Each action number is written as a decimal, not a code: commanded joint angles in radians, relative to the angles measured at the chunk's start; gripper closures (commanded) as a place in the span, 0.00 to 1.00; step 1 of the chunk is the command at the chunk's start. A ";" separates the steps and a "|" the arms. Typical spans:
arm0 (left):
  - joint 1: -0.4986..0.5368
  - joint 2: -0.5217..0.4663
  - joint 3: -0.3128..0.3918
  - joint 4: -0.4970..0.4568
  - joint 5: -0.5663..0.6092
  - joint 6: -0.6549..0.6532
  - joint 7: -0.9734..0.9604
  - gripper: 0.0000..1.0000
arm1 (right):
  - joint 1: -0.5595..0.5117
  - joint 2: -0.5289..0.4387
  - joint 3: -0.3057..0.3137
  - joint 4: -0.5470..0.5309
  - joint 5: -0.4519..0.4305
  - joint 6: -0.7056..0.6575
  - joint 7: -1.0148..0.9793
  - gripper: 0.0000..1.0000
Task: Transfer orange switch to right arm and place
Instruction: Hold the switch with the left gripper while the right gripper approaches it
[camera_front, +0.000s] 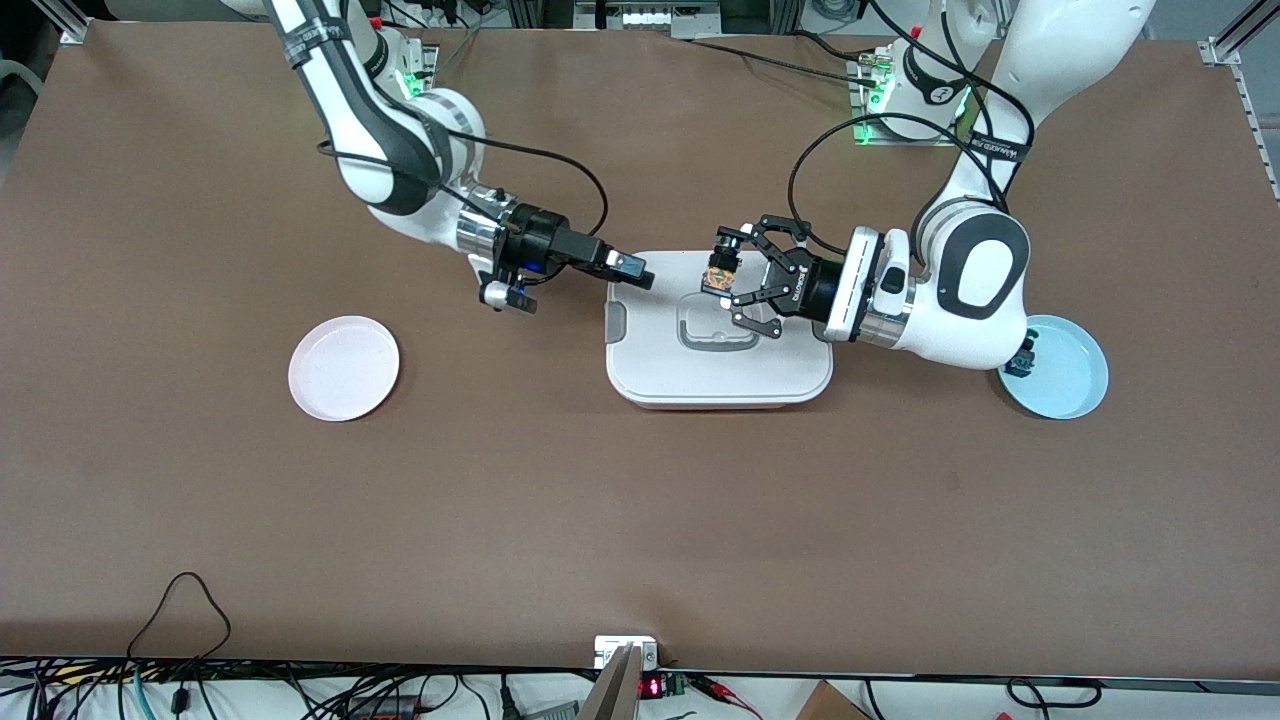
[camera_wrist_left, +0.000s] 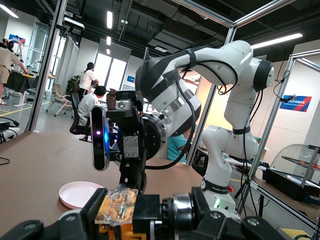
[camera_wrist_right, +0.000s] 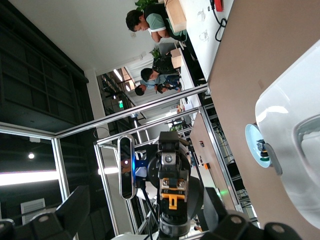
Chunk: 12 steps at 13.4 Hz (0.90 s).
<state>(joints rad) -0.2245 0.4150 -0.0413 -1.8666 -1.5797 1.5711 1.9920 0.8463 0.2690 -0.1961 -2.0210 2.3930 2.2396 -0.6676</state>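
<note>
The orange switch (camera_front: 718, 272) is a tiny black-bodied part with orange side pieces. My left gripper (camera_front: 724, 272) is shut on it and holds it in the air over the white lidded box (camera_front: 650, 375). It fills the bottom of the left wrist view (camera_wrist_left: 117, 210) and shows straight ahead in the right wrist view (camera_wrist_right: 172, 192). My right gripper (camera_front: 637, 270) is open and empty over the box's edge toward the right arm's end, pointing at the switch a short gap away. Its fingers (camera_wrist_right: 75, 205) stand wide apart.
A pink plate (camera_front: 343, 367) lies toward the right arm's end and shows in the left wrist view (camera_wrist_left: 80, 192). A blue plate (camera_front: 1070, 385) lies toward the left arm's end, holding another small switch (camera_front: 1022, 358). Bare brown table lies nearer the front camera.
</note>
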 joint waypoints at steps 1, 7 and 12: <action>-0.010 -0.009 0.003 -0.014 -0.055 0.015 0.036 1.00 | 0.048 0.030 -0.011 0.053 0.052 0.064 0.005 0.00; -0.010 -0.009 0.003 -0.016 -0.072 0.055 0.054 1.00 | 0.105 0.073 -0.011 0.142 0.143 0.197 0.008 0.00; -0.010 -0.009 0.001 -0.020 -0.072 0.061 0.056 1.00 | 0.143 0.176 -0.011 0.290 0.199 0.279 0.008 0.02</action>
<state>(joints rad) -0.2247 0.4151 -0.0415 -1.8678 -1.6144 1.6196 2.0114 0.9688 0.4030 -0.1961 -1.7923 2.5342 2.4848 -0.6572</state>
